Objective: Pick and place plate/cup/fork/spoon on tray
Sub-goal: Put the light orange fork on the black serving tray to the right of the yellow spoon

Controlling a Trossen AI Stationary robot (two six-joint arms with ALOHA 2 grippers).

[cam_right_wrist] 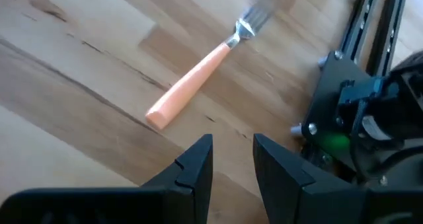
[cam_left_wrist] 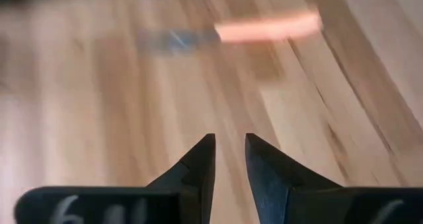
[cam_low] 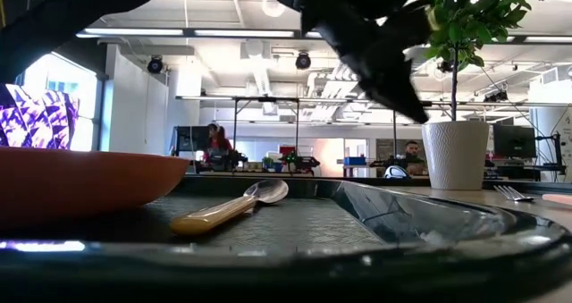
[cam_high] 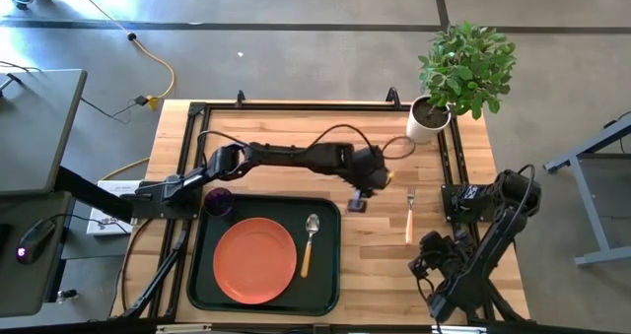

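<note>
Left gripper [cam_high: 357, 204] out over bare wooden table [cam_high: 375, 265], just right of the large dark green-black rectangular tray [cam_high: 330, 275]; jaws parted by a narrow gap, holding nothing. Slim orange-handled fork with silver tines [cam_left_wrist: 264, 30] lying flat ahead of those jaws, apart from them, untouched. Right gripper [cam_right_wrist: 231, 159] near the table's right edge, jaws slightly apart, empty; fork [cam_right_wrist: 200, 73] just ahead of them. Already on the tray: round orange-red plastic plate [cam_high: 254, 260], orange-handled spoon with rounded silver bowl [cam_high: 309, 243] beside the plate, small dark purple tumbler cup [cam_high: 218, 202] in the corner behind.
</note>
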